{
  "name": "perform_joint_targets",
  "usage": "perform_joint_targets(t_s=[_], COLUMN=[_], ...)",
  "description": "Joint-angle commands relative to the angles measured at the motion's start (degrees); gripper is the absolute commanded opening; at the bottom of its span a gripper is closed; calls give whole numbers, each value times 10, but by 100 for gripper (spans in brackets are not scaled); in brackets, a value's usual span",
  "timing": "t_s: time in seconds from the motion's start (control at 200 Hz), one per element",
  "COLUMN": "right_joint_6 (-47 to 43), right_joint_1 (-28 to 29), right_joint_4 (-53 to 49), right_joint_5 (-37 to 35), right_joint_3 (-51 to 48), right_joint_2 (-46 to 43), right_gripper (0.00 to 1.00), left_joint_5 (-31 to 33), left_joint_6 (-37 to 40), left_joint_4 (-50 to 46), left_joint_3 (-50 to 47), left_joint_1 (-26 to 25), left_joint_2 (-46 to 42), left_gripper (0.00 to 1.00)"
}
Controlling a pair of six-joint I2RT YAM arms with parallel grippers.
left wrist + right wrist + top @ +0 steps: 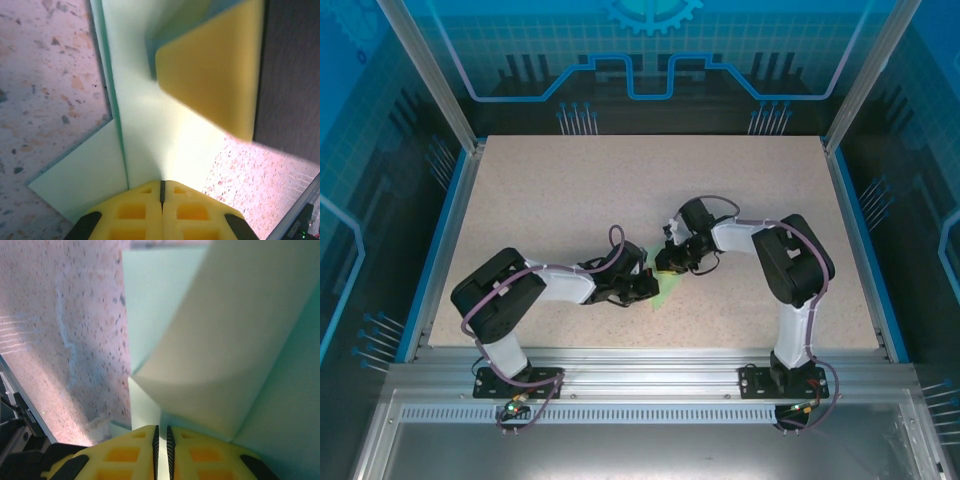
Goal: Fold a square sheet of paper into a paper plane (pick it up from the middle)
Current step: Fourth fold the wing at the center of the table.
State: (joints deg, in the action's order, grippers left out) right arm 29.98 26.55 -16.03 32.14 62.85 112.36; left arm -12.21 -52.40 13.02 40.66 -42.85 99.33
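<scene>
Mint-green paper sheet (665,295) is lying mid-frame on the speckled surface (570,200), left pincer (644,289) clenching it and right pincer (671,267) part open; left wrist view is showing a yellow pad (210,65) crowding the raised fold.

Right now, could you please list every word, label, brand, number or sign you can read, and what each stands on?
No readable text anywhere.
paper: plain, unmarked.
back wall: a gear drawing and line patterns, no letters.
left arm's base: any label is too small to read.
</scene>
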Motion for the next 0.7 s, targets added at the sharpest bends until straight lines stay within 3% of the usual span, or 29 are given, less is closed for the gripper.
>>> perform_joint_targets(t_s=[0.0,0.43,0.695], right_joint_6=[-13,-19,-32], right_joint_1=[-28,-83,-89], right_joint_4=[-7,-23,-61], right_joint_5=[-24,-29,-69], right_joint_3=[35,112,150], right_joint_2=[26,87,93], right_gripper=[16,16,16], left_joint_5=[30,33,33], left_joint_6=[14,16,13], left_joint_4=[-104,-106,-106], left_joint_3=[-37,-44,-43], left_joint_1=[-5,-13,-14], left_joint_2=[20,33,32], left_gripper=[2,1,1])
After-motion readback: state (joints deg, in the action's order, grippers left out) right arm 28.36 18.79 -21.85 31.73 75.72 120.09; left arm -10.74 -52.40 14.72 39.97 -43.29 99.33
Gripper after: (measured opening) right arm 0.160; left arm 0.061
